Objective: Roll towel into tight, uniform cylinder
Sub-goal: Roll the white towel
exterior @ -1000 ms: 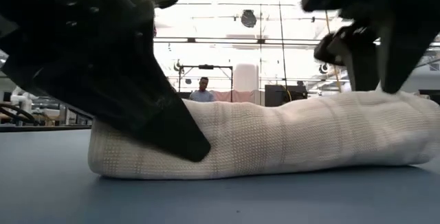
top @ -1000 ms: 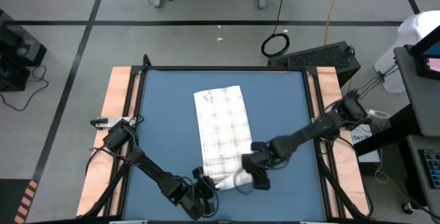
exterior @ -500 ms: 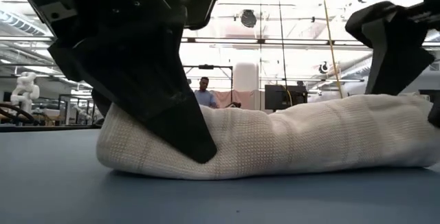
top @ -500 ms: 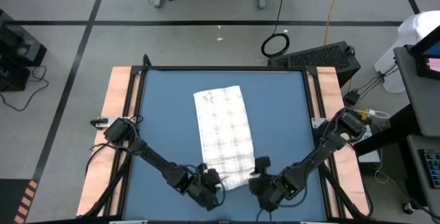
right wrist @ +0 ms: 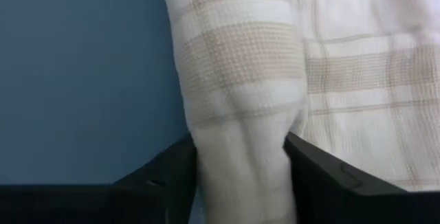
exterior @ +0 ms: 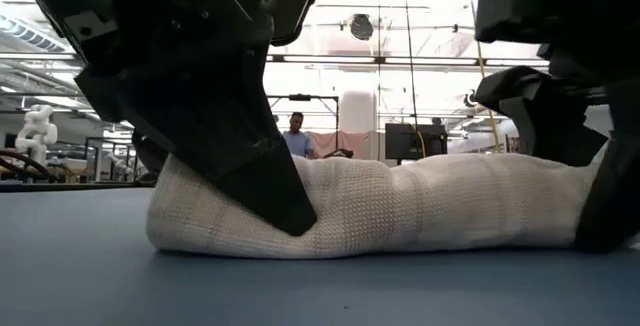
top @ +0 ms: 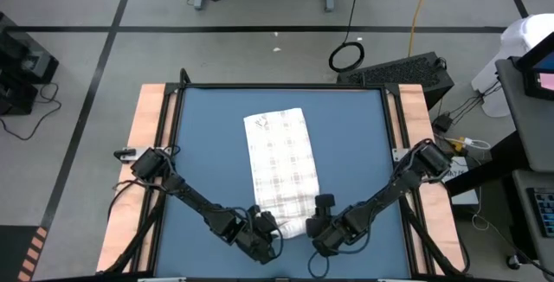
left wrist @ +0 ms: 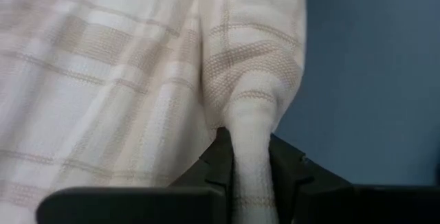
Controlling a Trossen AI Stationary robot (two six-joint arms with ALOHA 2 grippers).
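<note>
Right hand [top: 313, 227] back on towel [top: 281, 165]

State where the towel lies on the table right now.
In the high view the towel lies mid-mat, its rolled near end between the left gripper and right gripper.

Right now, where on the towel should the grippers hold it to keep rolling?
At the two ends of the rolled near edge of the towel, from the table's near side. The roll is a short thick tube there; the left gripper pinches one end and the right gripper is closing on the other, leaving the flat far part free to wind up.
</note>
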